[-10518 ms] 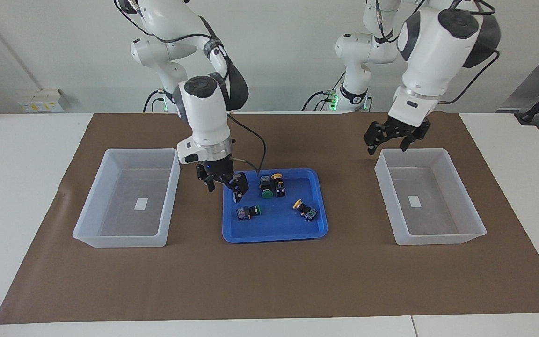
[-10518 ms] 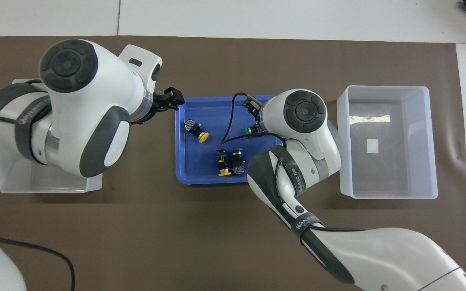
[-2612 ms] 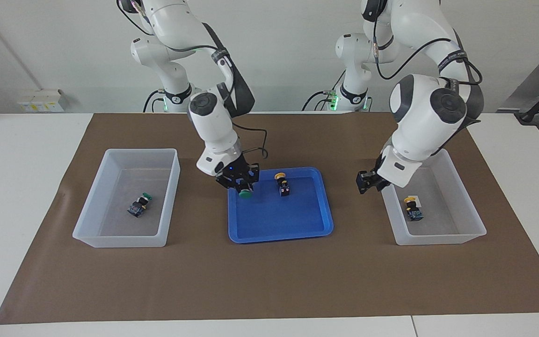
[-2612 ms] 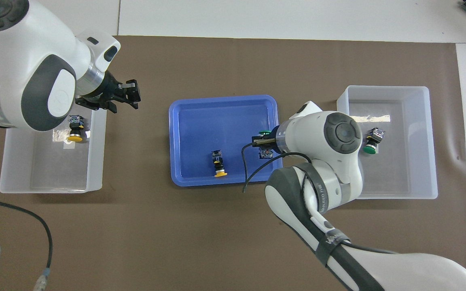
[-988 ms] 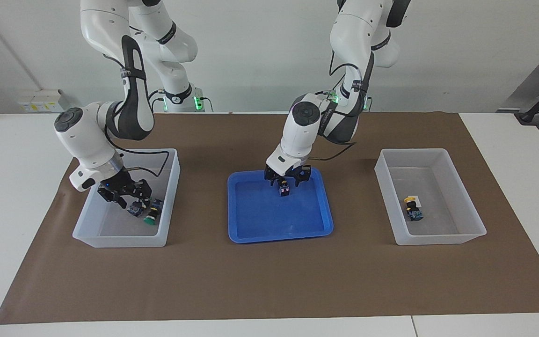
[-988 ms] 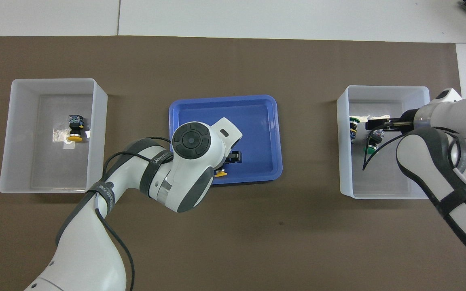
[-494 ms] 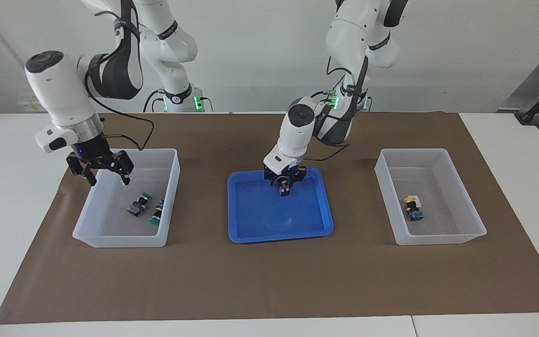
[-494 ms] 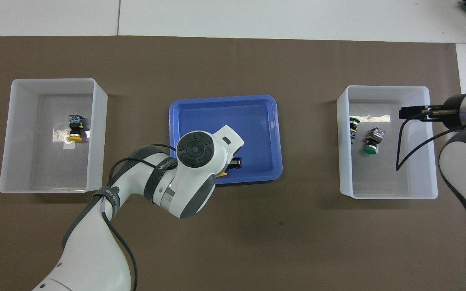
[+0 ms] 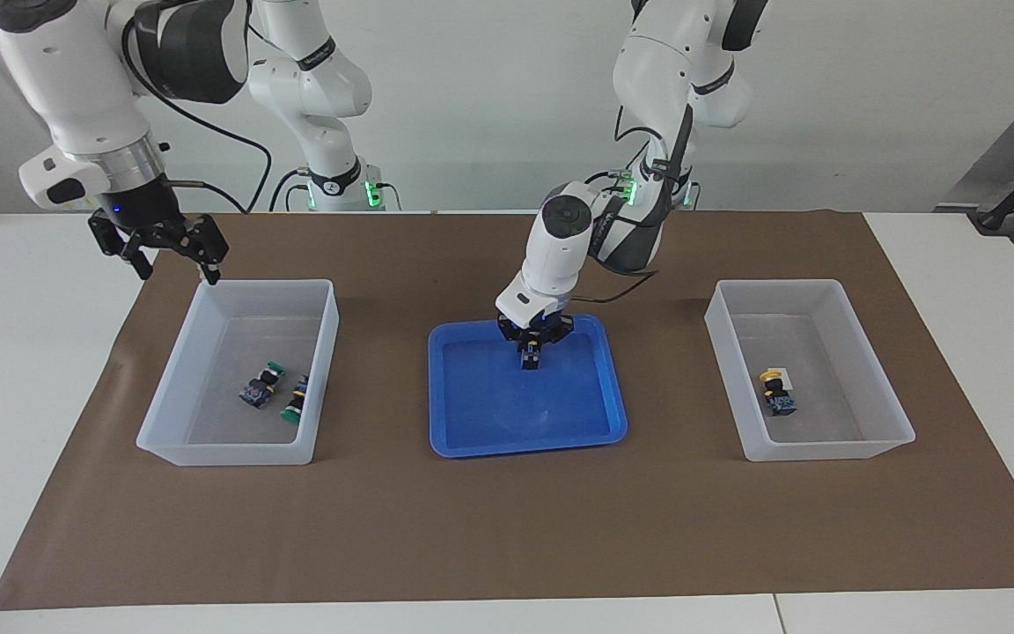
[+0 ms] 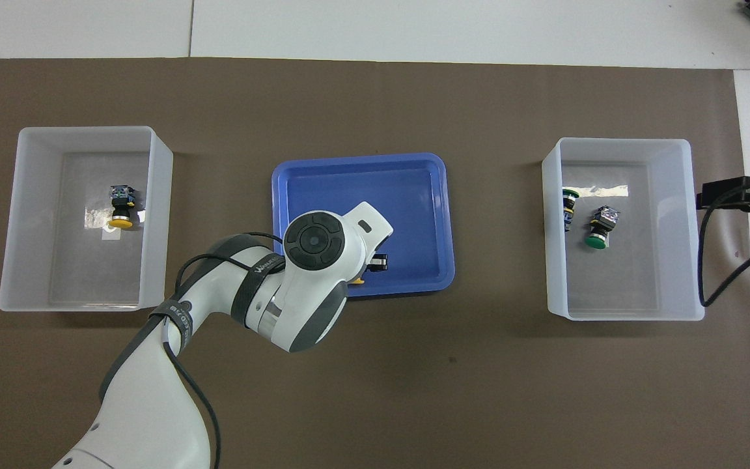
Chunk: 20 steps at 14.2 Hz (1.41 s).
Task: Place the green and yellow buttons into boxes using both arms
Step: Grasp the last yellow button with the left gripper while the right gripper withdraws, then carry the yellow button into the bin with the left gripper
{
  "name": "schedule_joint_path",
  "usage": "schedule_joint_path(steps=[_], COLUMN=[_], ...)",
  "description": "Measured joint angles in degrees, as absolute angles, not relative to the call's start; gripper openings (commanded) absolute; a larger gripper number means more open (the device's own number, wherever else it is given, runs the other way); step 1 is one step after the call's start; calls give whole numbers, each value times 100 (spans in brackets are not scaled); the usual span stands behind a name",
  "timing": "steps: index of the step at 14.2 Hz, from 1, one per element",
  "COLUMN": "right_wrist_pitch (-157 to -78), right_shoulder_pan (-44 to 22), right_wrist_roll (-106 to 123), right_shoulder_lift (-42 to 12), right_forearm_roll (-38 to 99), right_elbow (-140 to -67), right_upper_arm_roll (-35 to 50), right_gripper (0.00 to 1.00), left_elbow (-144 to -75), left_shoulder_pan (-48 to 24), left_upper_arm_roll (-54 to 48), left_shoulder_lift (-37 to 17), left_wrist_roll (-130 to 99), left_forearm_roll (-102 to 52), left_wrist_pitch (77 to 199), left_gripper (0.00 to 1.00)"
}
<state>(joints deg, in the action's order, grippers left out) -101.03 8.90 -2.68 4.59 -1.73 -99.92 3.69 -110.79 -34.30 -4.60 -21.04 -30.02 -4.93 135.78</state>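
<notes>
Fingers of left gripper (image 9: 532, 350) pinch last yellow button (image 9: 531, 358) in blue tray (image 9: 595, 431), near robots' edge. Lift straight up, clear rim, carry to box (image 9: 877, 440) w/ other yellow button (image 9: 775, 394). Right gripper (image 9: 174, 255) fingers spread, over mat by box (image 9: 208, 453) w/ two green buttons (image 9: 278, 392). Arm band reads "WANUEED"-ish (image 10: 265, 264); box labels blank.
</notes>
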Motion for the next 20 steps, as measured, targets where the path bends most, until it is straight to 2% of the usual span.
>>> schedule_joint_path(steps=[5, 9, 14, 20], right_wrist_pitch=[-9044, -8978, -8947, -8943], right_shoulder_pan=[790, 344, 252, 247], right_wrist_roll=[-616, -743, -743, -743], right_shoulder_lift=[674, 635, 616, 616], right_forearm_roll=[-173, -173, -173, -173], right_elbow=[-9476, -9449, -9460, -9461], right_upper_arm_roll=[306, -223, -212, -197], right_gripper=[100, 100, 100, 100], left_elbow=[-10785, -9965, -9117, -8905], left_shoulder_pan=[-3422, -3340, -2791, -2201], left_upper_arm_roll=[-388, -295, -270, -131], left_shoulder_lift=[-2102, -2115, -2112, -2093], left_wrist_roll=[-3002, -3033, -3022, -2673], left_forearm_roll=[-493, -493, -492, -485], left_wrist_pitch=[13377, 12624, 11826, 11215], left_gripper=[0, 0, 0, 0])
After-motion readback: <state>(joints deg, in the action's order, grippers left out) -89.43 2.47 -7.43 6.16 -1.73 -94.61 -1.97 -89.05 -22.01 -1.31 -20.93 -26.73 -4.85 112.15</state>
